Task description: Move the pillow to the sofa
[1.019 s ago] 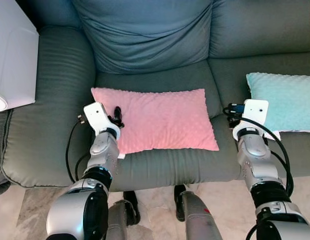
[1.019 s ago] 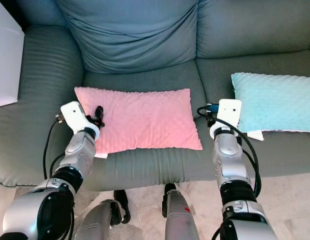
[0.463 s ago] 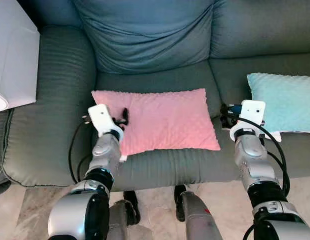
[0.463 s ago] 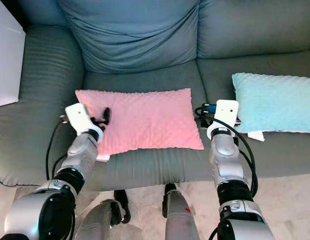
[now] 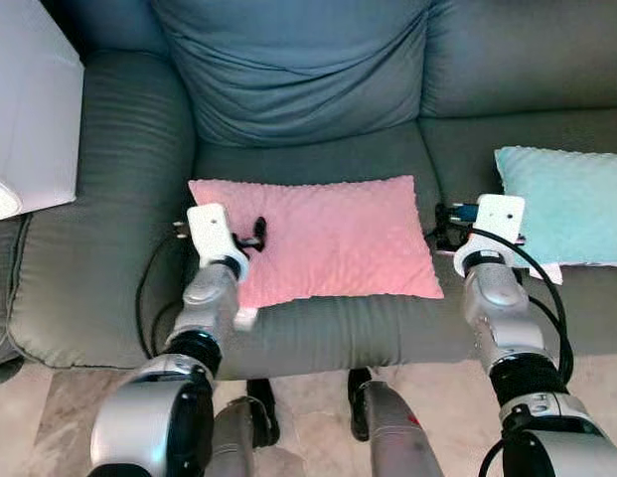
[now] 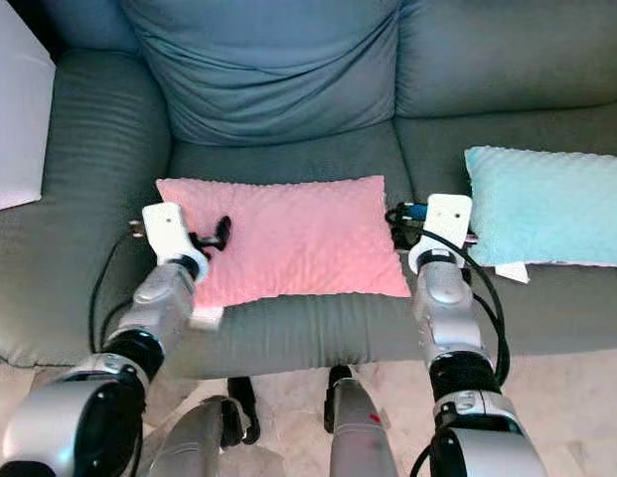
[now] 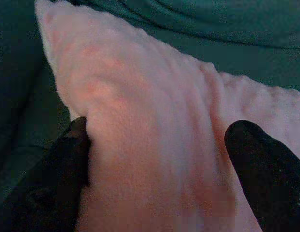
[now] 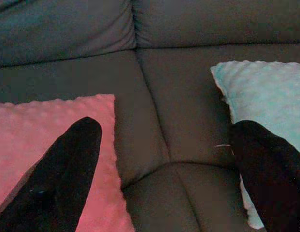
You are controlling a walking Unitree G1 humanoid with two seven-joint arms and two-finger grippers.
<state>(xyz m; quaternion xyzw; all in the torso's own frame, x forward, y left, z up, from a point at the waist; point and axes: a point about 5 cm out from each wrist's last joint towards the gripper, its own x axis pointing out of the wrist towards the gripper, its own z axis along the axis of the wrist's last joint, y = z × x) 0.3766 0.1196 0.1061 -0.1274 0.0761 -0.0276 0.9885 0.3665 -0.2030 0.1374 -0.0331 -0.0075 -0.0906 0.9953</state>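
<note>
The pink pillow (image 5: 323, 238) lies flat on the seat cushion of the grey sofa (image 5: 308, 164), its near long edge close to the seat's front edge. Bare seat fabric shows between the pillow's far edge and the backrest cushion (image 5: 288, 65). The left armrest (image 5: 99, 199) stands just beside the pillow's left short edge. A teal pillow (image 5: 571, 204) lies on the adjoining seat, well apart from the pink pillow, with a seam gap between the two seats.

The left gripper (image 7: 154, 159) is at the pink pillow's left end. Its jaws are spread wide across the pillow's corner: one finger (image 7: 67, 164) presses against the pillow's side edge, and the other finger (image 7: 265, 169) rests on the top surface. The fabric between them is not pinched.

The right gripper (image 8: 164, 169) sits over the gap between the two pillows. Its jaws are spread wide and hold nothing; one finger overlaps the pink pillow's right edge, the other the teal pillow's edge.

Both pillows are rectangular with a dotted plush texture. The sofa covering is smooth, with ribbed folds on the armrest.
</note>
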